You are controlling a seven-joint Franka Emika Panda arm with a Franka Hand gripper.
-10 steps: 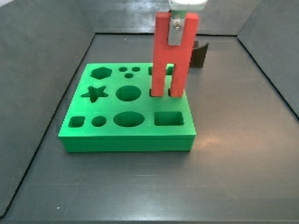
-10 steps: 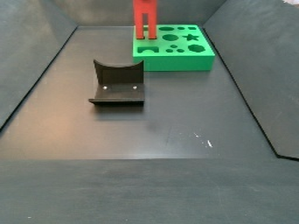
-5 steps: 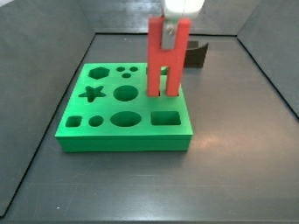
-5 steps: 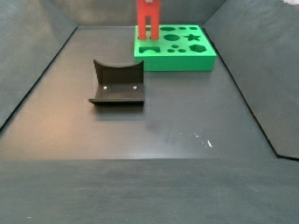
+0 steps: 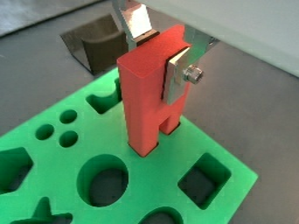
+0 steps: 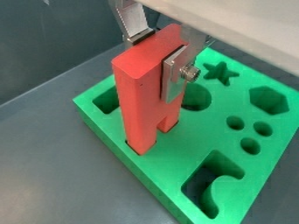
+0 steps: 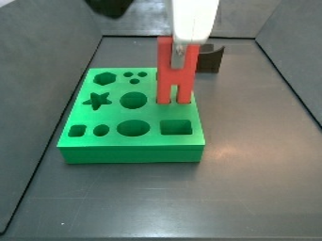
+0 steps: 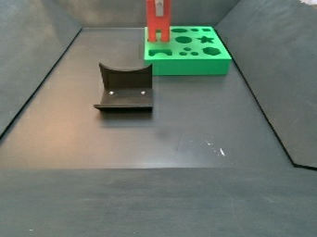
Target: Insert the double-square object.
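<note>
No readable writing, brand or label anywhere.

Double-square object (image 5: 152, 92): red plastic bar, upright, forked at the lower end into two square prongs, plain matte faces. Clamped near its top by the pincer (image 5: 160, 54); silver finger plate (image 5: 184, 72) flat against one face, second plate (image 5: 136, 21) on the opposite face, so pincer closed on the bar. Same grip seen at (image 6: 163, 54). In both side views the bar (image 7: 175, 71) (image 8: 156, 20) stands over the green board, prong tips below board-surface level, partway into the edge row of holes.

Green board (image 7: 78, 151): flat block with star, hexagon, round, oval and square cut-outs. Sits toward the far end of the tabletop (image 8: 173, 167), near the far right corner in a side view (image 8: 223, 67). Bar is on the board's side that faces the dark brown block.

Dark brown block with curved notch (image 8: 124, 88): on the tabletop, well apart from the board, nearer the left edge and mid-depth. Also visible behind the bar at (image 7: 212, 58) and (image 5: 93, 42).

Open room: whole near half of the tabletop bare; dark walls close along both long edges and the far edge. Board stands just off the far wall.
</note>
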